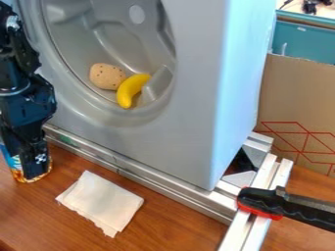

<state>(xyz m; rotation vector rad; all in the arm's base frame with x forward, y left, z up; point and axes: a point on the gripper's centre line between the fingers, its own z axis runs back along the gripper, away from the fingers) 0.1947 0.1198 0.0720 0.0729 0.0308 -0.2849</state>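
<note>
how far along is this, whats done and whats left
Seemingly done: the banana and the spotted brown thing lie in the grey basin.
In hand: the gripper is right at the can; I can't tell if it grips it.
Probably left: whatever the can needs, as it's on the table beside the cloth.

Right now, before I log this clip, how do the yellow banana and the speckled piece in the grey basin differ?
The banana is long and curved; the speckled piece is rounded and compact.
The banana is bright yellow, while the speckled piece is tan with dark dots.
The banana's lower end sits nearer the front rim than the speckled piece does.
Both lie side by side in the grey basin.
</note>
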